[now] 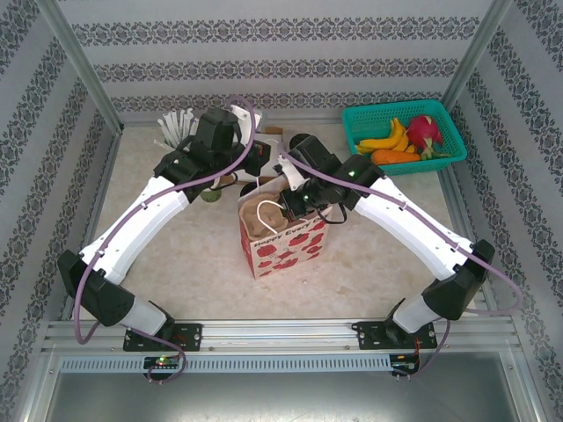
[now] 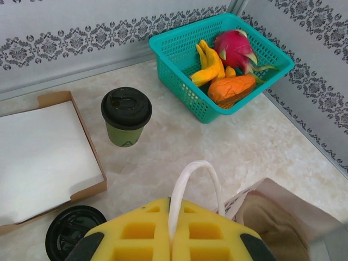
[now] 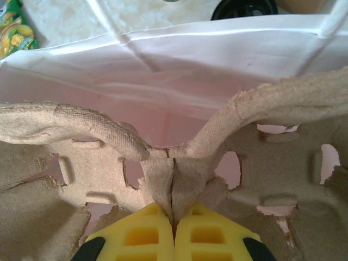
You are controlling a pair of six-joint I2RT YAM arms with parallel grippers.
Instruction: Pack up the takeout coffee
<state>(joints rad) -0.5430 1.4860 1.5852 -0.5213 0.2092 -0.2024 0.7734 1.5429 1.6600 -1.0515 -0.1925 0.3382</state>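
Observation:
The takeout coffee, a green paper cup with a black lid, stands upright on the table beyond my left gripper, apart from it. My left gripper is shut on the white handle of the apple-print paper bag. The bag's open mouth lies to the gripper's right. My right gripper is shut on the middle ridge of a brown pulp cup carrier, which sits down inside the bag, against its white inner wall. Seen from above, both grippers meet over the bag's top, left and right.
A teal basket of fruit stands at the far right. A shallow cardboard box with white paper lies left of the cup, with a loose black lid near it. A green cup of white sticks stands far left.

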